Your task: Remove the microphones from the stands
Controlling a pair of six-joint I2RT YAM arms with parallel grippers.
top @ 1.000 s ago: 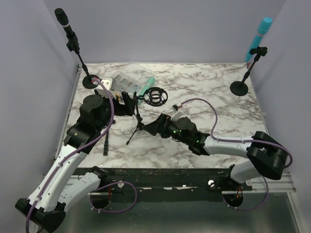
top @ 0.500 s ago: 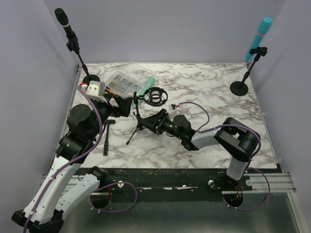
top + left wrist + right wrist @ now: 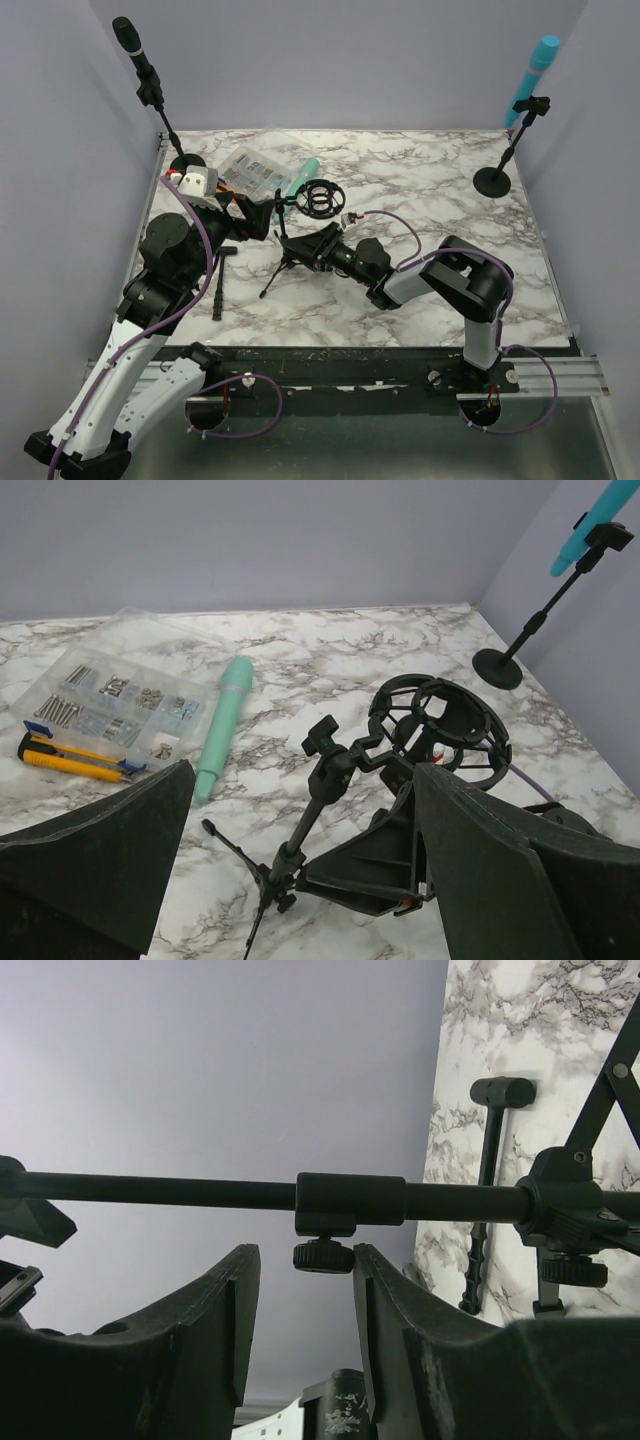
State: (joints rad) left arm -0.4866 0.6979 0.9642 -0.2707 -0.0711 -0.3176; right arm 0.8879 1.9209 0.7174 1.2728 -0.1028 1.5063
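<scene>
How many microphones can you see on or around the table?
3. A black microphone on the far left stand, a blue microphone on the far right stand, and a green microphone lying flat on the table beside the parts box. None seems hidden.

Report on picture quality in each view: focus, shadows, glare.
Top external: even, diffuse light, sharp throughout, only faint shadows under the tripod stand, no glare on the marble table. Left wrist: the teal microphone is crisp; the jaws of the left gripper loom dark. Right wrist: the stand pole is nearly a silhouette against the wall; the jaws of the right gripper are dark and slightly soft.
</scene>
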